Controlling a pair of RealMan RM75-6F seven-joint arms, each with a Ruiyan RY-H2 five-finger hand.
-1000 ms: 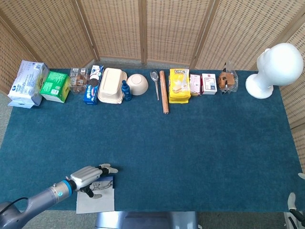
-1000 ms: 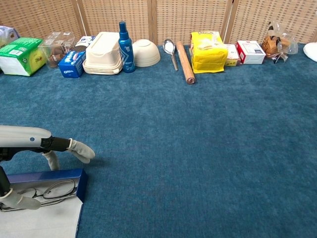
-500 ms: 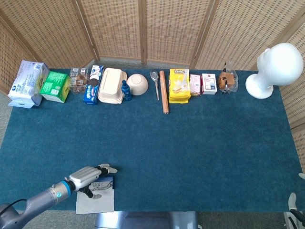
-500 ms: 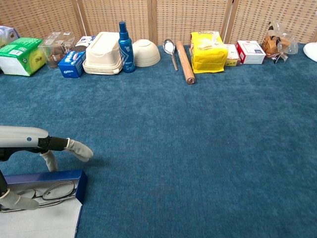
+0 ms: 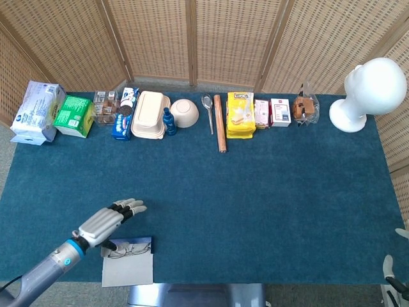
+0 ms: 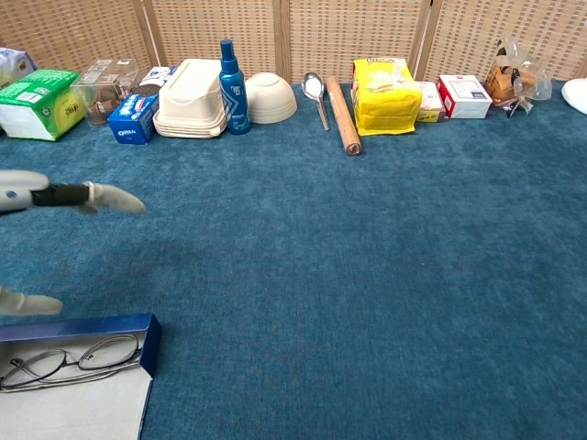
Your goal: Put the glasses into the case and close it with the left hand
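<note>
My left hand (image 5: pixel 102 222) hovered above the tabletop (image 5: pixel 255 192), its fingers (image 5: pixel 128 206) stretched flat and spread, holding nothing. Just below and slightly left of the fingertips lay the case (image 6: pixel 83 328), open, its lid (image 5: pixel 128 270) folded toward me. The glasses (image 6: pixel 69 357) rested inside it against the blue wall, their long axis running left to right, parallel to the tabletop's near edge, lenses toward the wall. I judged the placing done and the closing still to come: the fingers would need to get under the lid's near edge and swing it over. My right hand (image 5: pixel 391 275) barely showed at the far right; its fingers I could not read.
</note>
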